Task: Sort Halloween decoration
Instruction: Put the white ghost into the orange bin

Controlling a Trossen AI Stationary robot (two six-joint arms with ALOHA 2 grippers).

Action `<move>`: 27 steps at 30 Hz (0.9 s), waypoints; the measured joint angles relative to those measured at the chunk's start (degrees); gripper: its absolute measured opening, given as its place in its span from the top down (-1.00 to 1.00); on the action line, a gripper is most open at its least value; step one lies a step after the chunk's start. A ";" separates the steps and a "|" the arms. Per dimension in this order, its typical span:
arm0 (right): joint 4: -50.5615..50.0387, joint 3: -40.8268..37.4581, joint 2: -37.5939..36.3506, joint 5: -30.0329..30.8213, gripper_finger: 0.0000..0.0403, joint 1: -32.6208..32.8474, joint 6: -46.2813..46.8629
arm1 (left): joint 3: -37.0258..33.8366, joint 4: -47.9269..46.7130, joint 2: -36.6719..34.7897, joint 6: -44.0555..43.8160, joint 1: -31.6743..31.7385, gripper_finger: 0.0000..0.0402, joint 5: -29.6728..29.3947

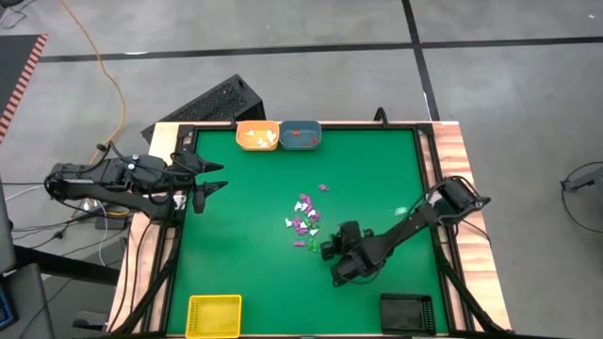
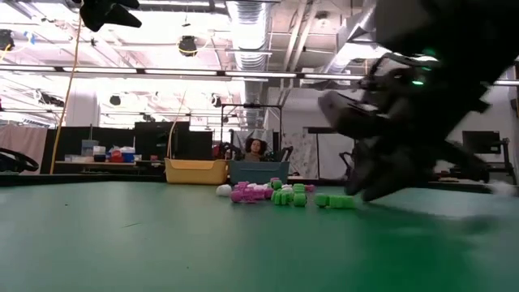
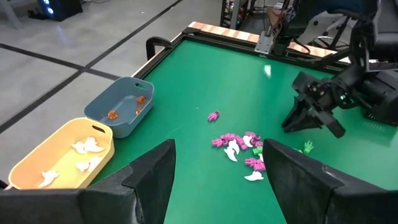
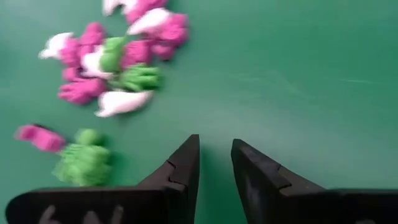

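The Halloween decoration (image 1: 303,218) is a loose pile of tiny purple, white and green trinkets lying on the green table mat; it also shows in the low view (image 2: 276,193) and in both wrist views (image 3: 239,146) (image 4: 118,62). One purple piece (image 1: 323,187) lies apart toward the far edge. My right gripper (image 1: 327,250) (image 4: 214,152) is low over the mat, just on the near-right side of the pile. Its fingers are a narrow gap apart with nothing between them, beside a green piece (image 4: 84,163). My left gripper (image 1: 215,184) (image 3: 217,168) hangs partly open above the table's left side.
At the far edge stand an orange tray (image 1: 257,135) holding white trinkets and a blue tray (image 1: 301,135) holding orange-red ones. A yellow tray (image 1: 214,315) is at the near left corner and a black tray (image 1: 407,311) at the near right. Bare mat lies between them.
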 joint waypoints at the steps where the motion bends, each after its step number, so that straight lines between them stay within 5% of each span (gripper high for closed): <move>1: -1.36 -0.07 -0.03 0.80 0.41 0.73 2.05 | 0.00 0.02 0.00 0.02 0.00 -0.15 -0.02; 8: -6.59 0.81 -2.16 10.79 0.41 4.39 9.34 | 0.01 0.05 0.00 0.06 0.00 -0.15 -0.07; 13: -10.47 1.04 -10.04 16.58 0.41 6.30 10.19 | 0.02 0.31 0.00 -0.02 0.00 -0.15 0.12; 21: -28.65 4.48 -30.47 1.71 0.42 3.26 7.91 | 0.02 3.44 0.11 -0.11 0.00 -0.15 5.42; 27: -48.01 10.82 -35.05 -16.70 0.55 -6.46 1.45 | 0.02 5.78 0.15 -1.31 0.00 -0.15 5.99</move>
